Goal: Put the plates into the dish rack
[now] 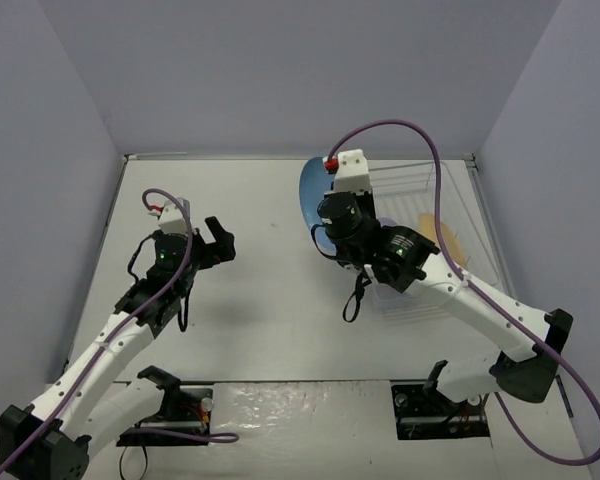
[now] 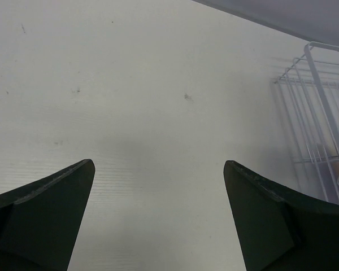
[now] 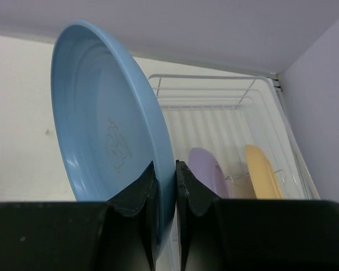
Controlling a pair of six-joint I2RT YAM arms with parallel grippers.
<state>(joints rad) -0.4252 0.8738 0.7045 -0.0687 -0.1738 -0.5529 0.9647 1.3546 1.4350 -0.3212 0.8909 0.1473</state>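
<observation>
My right gripper [image 3: 175,164] is shut on the rim of the blue plate [image 3: 101,130], holding it on edge just left of the dish rack [image 3: 214,90]. A lavender plate [image 3: 206,169] and an orange-yellow plate [image 3: 261,169] stand upright in the rack. From above, the blue plate [image 1: 310,190] sits at the left end of the rack [image 1: 405,180], with the orange-yellow plate [image 1: 450,240] further right. My left gripper [image 1: 220,240] hangs open over bare table at the left, with nothing between its fingers [image 2: 51,197].
The rack's wire corner [image 2: 311,101] shows at the right edge of the left wrist view. Grey walls close in the table at the back and on both sides. A purple cable [image 1: 435,170] loops over the right arm and the rack.
</observation>
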